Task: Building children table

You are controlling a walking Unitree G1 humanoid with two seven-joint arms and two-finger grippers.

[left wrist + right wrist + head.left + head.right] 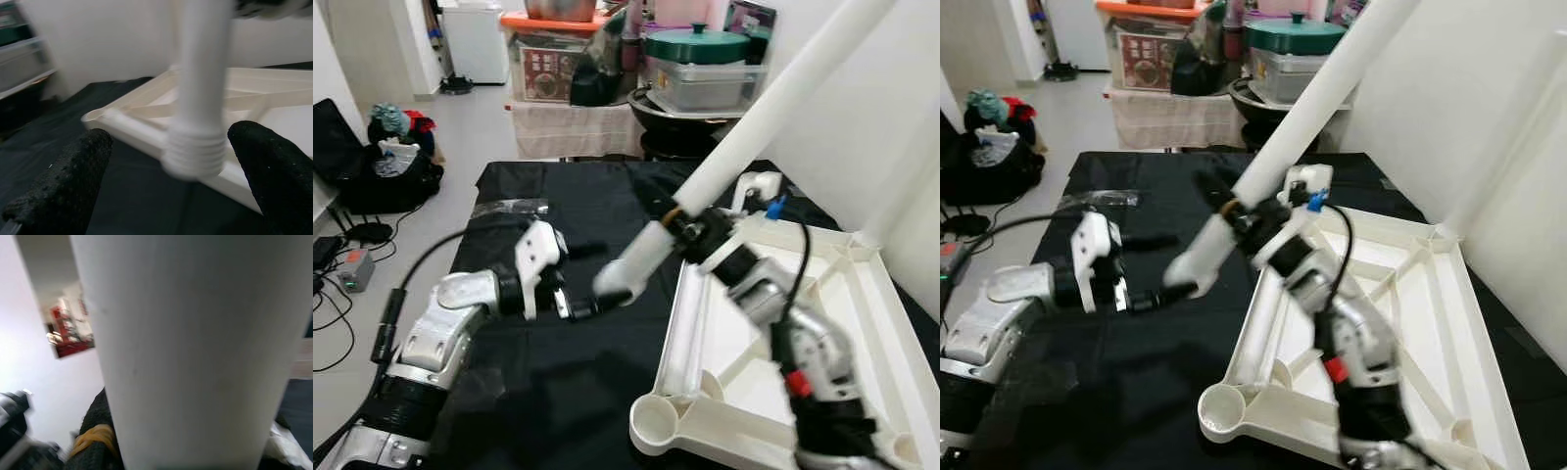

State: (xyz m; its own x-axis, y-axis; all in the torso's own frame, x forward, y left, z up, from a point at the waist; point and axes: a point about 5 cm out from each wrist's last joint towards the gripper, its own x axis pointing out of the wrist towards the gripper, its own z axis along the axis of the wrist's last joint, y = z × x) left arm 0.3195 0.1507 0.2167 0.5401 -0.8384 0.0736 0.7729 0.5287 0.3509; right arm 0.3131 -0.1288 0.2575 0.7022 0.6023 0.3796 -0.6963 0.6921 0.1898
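Note:
A long white table leg (773, 108) slants up to the right, and my right gripper (693, 227) is shut on it near its lower part. Its threaded end (193, 156) hangs just above the black cloth. That end sits between the two black fingers (63, 181) of my left gripper (599, 279), which is open and does not touch it. The white tabletop (862, 294) lies upside down at the right, with a round leg socket (656, 421) at its near corner. Seen from the right wrist, the leg (195, 357) is very close.
The black-covered table (558, 392) stretches to the left and front. Behind it stand storage boxes (548, 59) and a green-lidded pot (697, 44). A dark bag (386, 166) and cables lie on the floor at the left. A white wall (881, 117) rises at the right.

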